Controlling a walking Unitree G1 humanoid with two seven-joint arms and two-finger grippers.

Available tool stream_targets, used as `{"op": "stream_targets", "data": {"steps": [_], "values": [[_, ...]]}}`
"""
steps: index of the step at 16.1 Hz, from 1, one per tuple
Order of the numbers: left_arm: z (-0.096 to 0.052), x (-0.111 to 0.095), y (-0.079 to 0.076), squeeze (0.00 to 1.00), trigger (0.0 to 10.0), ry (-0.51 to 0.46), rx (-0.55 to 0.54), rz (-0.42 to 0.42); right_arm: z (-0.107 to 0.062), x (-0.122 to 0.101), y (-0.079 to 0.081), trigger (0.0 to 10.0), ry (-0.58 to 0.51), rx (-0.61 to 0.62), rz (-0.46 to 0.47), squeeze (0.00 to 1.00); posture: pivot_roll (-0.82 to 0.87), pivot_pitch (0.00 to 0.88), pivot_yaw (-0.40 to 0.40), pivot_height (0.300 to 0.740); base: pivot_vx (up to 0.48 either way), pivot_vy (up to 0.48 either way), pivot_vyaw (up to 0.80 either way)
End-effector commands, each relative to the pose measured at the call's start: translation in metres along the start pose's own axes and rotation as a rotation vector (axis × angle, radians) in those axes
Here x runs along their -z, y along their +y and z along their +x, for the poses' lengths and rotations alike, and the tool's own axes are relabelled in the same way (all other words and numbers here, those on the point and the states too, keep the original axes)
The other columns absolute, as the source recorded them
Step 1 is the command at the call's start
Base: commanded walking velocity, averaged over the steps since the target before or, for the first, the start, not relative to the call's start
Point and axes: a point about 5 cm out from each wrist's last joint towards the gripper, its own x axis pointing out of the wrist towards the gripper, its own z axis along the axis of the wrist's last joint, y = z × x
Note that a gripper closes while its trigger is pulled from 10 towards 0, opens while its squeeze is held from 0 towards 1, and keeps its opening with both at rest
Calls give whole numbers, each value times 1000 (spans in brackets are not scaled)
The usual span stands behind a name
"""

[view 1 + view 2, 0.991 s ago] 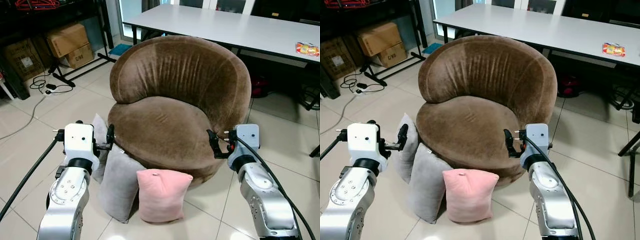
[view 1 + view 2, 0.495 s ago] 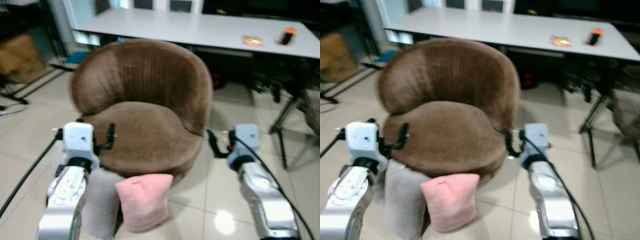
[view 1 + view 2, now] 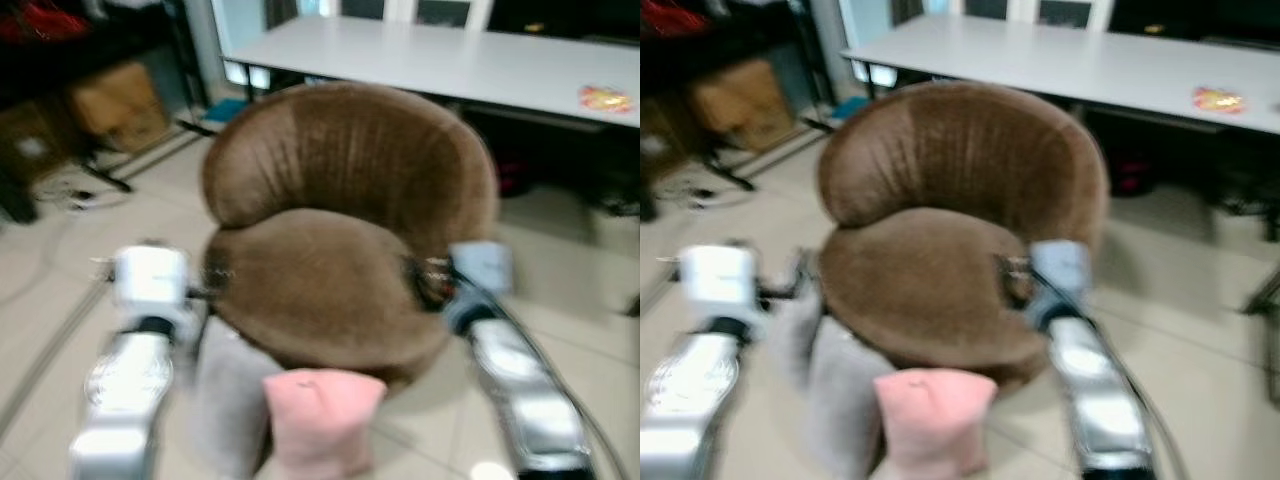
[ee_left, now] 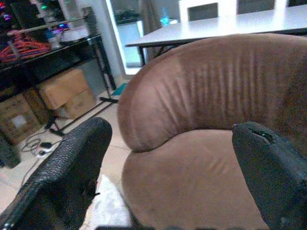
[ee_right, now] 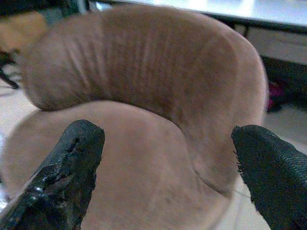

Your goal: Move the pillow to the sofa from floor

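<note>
- On the tiled floor (image 3: 60, 300), right against the front of the brown sofa (image 3: 340, 270), we see a pink pillow (image 3: 322, 418) standing upright; none of it is on the seat.
- Just beside it, toward our left side, a grey pillow (image 3: 228, 400) leans against the sofa's base, touching the pink one.
- We hold our left gripper (image 3: 205, 285) raised at the sofa's left edge, above the grey pillow. In the left wrist view its two black fingers (image 4: 67, 177) stand wide apart with nothing between them, and the sofa's seat and curved back lie beyond.
- We hold our right gripper (image 3: 425, 280) raised at the sofa's right edge. In the right wrist view its fingers (image 5: 67, 172) are likewise spread wide and hold nothing, with the sofa's back ahead.
- Both head views are blurred, so we cannot make out fine detail on either arm.
- Behind the sofa runs a long white bench (image 3: 440, 60); a small red and yellow packet (image 3: 603, 99) lies near its right end.
- Off to our left, cardboard boxes (image 3: 105, 100) sit under a dark rack, and cables (image 3: 70, 190) lie on the floor in front of them.
</note>
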Motion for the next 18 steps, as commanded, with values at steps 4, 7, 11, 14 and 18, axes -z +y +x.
{"op": "stream_targets", "data": {"steps": [4, 7, 11, 14, 18], "values": [[0, 0, 10, 0, 10000, -6, -31, 47, 2, -9, 9, 10000, -46, -33, 47, 0, -28, 0, 26, 740, 0, 0, 0], [-1, 0, 9, 0, 10000, -18, -15, 55, 2, -8, 10, 10000, -35, -70, 91, 0, -27, 0, 26, 735, 0, 0, 0], [-2, 1, 11, 0, 10000, -25, -20, 70, 2, -9, 10, 10000, -34, -82, 115, 0, -23, 0, 22, 695, 0, 0, 0], [-2, 2, 11, 0, 10000, -24, -21, 65, 2, -8, 11, 10000, -32, -86, 119, 0, -24, 0, 23, 675, 0, 0, 0], [-2, 2, 10, 0, 10000, -23, -22, 63, 2, -8, 11, 10000, -30, -86, 121, 0, -25, 0, 23, 655, 0, 0, 0]]}}
